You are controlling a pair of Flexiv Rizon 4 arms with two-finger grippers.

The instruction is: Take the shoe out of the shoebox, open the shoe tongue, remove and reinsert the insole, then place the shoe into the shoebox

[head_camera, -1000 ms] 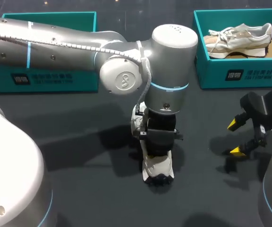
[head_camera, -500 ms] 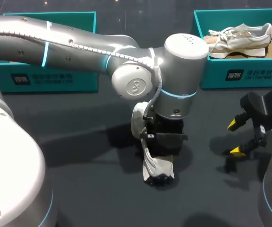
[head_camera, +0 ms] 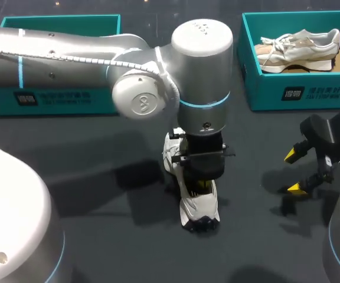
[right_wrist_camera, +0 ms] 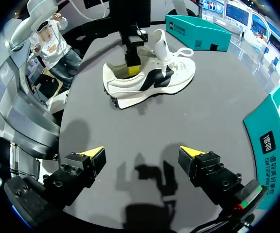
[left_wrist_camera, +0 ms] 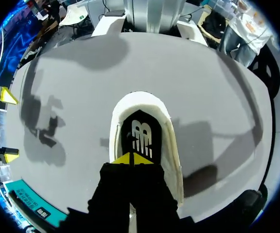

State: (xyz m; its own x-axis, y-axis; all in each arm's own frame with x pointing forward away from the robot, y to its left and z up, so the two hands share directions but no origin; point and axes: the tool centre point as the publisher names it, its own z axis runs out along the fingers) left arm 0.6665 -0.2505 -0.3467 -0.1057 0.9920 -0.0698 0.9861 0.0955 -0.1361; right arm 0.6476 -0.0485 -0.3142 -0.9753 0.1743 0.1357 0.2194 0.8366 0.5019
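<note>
While the right gripper hangs over bare table at my right side, fingers spread wide and nothing between them, all the action is in the middle. The white shoe stands on its sole on the table, well apart from both teal boxes, so step one is in the bank: shoe out of the box. Its tongue is lifted up and away from the opening, and I'd call that step done too.

Now the left gripper is plunged straight down into the shoe's opening, with its yellow tips drawn together right on the black insole at the heel end. Is an edge of that insole nipped between them? From the wrist view I can't tell; the tips look closed on each other, nothing more.

The insole lies flat inside the shoe, so my read is we're at the insole step, about mid-task. The return to the shoebox at my left remains undone. The other box holds a beige shoe.
</note>
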